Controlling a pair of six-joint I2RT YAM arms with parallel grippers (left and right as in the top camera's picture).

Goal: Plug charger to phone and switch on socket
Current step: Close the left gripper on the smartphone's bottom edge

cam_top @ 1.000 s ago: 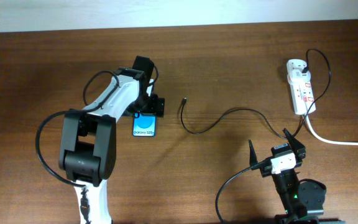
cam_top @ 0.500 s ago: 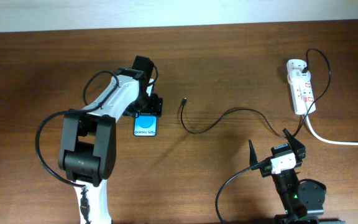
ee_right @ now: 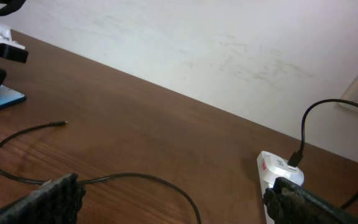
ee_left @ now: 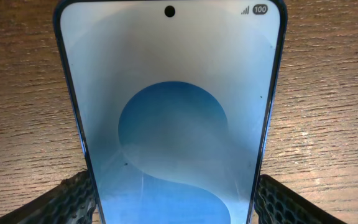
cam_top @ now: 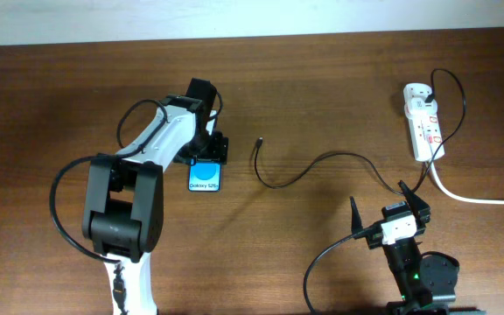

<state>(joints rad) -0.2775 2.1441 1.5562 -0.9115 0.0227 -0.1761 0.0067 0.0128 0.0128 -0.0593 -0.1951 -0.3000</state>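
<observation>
The phone [cam_top: 205,178] lies flat on the table with its blue screen up and fills the left wrist view [ee_left: 169,106]. My left gripper [cam_top: 206,156] is around the phone's middle, and its fingers [ee_left: 173,202] press against both long edges. The charger cable [cam_top: 322,159] loops across the table. Its small plug [cam_top: 261,140] lies free, right of the phone, and also shows in the right wrist view [ee_right: 63,123]. The cable's other end is plugged into the white socket [cam_top: 423,122] at the far right. My right gripper [cam_top: 388,213] is open and empty near the front edge.
A thick white cord [cam_top: 479,199] runs from the socket off the right edge. In the right wrist view the socket [ee_right: 278,175] is ahead on the right and the cable [ee_right: 135,178] passes between the open fingers [ee_right: 179,202]. A pale wall stands behind the table.
My left gripper has closed slightly. The right arm, cable and socket have not moved.
</observation>
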